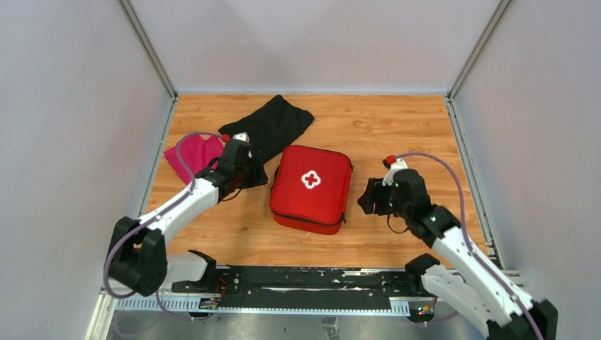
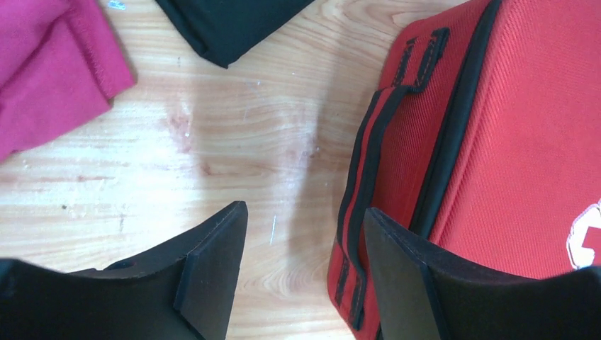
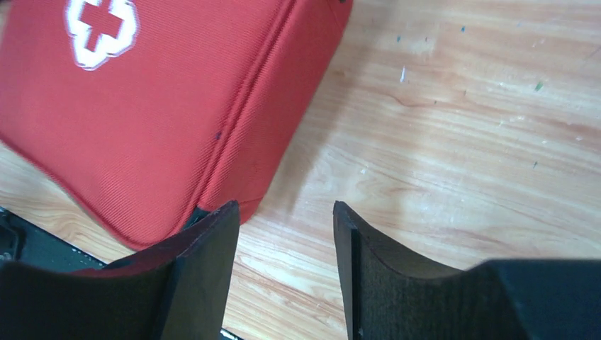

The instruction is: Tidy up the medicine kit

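The medicine kit lies flat and zipped shut in the middle of the wooden table, white cross facing up. My left gripper hovers at its left edge, open. In the left wrist view the left gripper straddles bare wood and the kit's black side strap, with one finger over the kit's edge. My right gripper stands just right of the kit. In the right wrist view the right gripper is open over bare wood, the kit beside its left finger.
A black cloth lies behind the kit at the back left. A magenta cloth sits by the left wall, beside my left arm. Grey walls close in three sides. A black rail runs along the near edge.
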Robot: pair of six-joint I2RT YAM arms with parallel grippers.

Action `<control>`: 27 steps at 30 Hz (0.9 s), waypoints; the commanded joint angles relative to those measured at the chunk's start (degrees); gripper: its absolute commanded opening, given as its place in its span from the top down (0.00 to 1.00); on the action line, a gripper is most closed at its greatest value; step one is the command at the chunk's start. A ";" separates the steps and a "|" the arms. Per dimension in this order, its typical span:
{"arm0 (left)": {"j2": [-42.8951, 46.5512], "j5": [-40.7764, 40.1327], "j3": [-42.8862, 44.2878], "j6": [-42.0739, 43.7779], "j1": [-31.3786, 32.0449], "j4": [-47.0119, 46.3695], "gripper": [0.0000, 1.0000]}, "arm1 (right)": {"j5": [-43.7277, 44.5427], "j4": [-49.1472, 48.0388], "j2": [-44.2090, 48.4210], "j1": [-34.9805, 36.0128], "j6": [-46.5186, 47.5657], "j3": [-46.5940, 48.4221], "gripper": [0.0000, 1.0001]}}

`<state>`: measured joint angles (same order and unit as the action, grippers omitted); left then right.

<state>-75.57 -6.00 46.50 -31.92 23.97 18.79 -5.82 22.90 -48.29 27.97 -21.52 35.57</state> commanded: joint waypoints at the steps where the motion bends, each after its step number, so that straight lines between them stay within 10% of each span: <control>1: 6.91 3.60 -3.85 -0.87 -0.67 -2.84 0.33 | 1.00 -6.26 11.42 0.22 -0.14 -8.44 0.40; 14: 6.24 21.33 -2.18 8.57 -0.59 -6.05 0.33 | -28.00 -17.87 6.34 0.06 8.68 -13.15 0.28; 27: 4.81 19.16 2.15 10.70 1.36 -5.66 0.35 | -2.31 -12.26 4.96 15.07 14.95 -10.97 0.33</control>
<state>-71.09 14.50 46.22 -22.79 23.81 13.10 -20.23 10.33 -44.51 36.03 -8.82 23.99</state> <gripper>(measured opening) 0.656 0.666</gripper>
